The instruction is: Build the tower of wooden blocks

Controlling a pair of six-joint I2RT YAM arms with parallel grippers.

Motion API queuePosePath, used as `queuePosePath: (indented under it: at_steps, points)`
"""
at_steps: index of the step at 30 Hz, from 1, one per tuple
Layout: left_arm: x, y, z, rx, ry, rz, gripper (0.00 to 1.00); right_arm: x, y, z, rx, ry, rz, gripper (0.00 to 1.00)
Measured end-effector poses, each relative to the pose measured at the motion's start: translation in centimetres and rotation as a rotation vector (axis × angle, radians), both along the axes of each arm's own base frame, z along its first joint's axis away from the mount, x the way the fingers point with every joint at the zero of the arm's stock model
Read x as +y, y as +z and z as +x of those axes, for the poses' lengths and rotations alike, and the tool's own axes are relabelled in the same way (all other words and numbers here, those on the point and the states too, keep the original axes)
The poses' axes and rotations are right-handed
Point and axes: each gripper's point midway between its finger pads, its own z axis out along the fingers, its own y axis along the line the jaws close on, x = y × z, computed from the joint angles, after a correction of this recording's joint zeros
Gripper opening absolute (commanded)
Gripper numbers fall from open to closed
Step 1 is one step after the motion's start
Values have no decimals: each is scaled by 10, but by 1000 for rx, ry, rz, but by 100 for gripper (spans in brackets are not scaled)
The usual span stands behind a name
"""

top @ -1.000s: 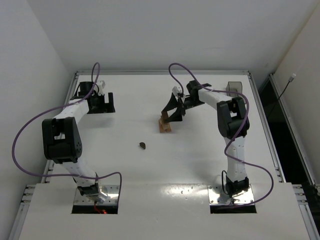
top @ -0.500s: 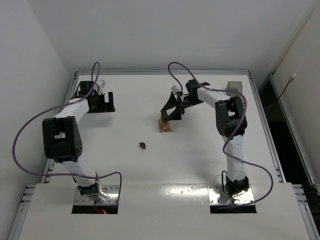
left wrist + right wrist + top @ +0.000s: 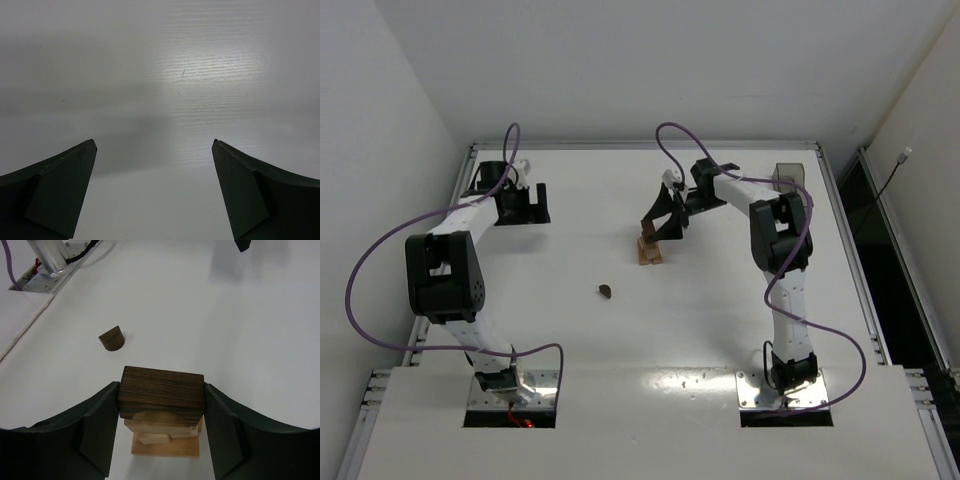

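Observation:
My right gripper (image 3: 162, 390) is shut on a dark brown arch block (image 3: 162, 382) and holds it on top of the tower (image 3: 165, 446), a short stack of light tan blocks on a flat tan base. A tan rounded piece shows inside the arch. In the top view the tower (image 3: 649, 252) stands mid-table with the right gripper (image 3: 659, 231) over it. A small dark brown half-round block (image 3: 112, 338) lies loose on the table, nearer the arm bases (image 3: 606, 291). My left gripper (image 3: 154, 146) is open and empty at the far left (image 3: 517, 207).
A grey translucent tray (image 3: 787, 176) stands at the far right of the table. The table's raised rim (image 3: 645, 145) runs along the back. The left arm's base (image 3: 47, 260) and its cable show at the top left of the right wrist view.
My right gripper has shifted slightly with the dark arch block over the tower. The left arm has not moved.

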Motion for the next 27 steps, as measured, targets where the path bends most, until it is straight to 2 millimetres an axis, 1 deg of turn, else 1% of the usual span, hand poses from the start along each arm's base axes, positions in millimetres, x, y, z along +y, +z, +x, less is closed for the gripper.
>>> queuePosePath:
  at_steps: [14, 15, 18, 19, 22, 24, 27]
  points:
    - [0, -1, 0, 3, 0, 0, 100, 0, 2, 1, -5, 0, 2, 27]
    - [0, -1, 0, 3, 0, 0, 100, 0, 2, 1, -5, 0, 2, 25]
    - [0, -1, 0, 3, 0, 0, 100, 0, 2, 0, 0, 1, 0, 25]
    - [0, -1, 0, 3, 0, 0, 100, 0, 2, 0, 3, 1, -1, 23]
    - [0, -1, 0, 3, 0, 0, 100, 0, 2, 0, 6, 1, -1, 23]
    - [0, -1, 0, 3, 0, 0, 100, 0, 2, 0, 6, 1, -1, 26]
    - [0, -1, 0, 3, 0, 0, 100, 1, 2, -1, 8, 3, -1, 28]
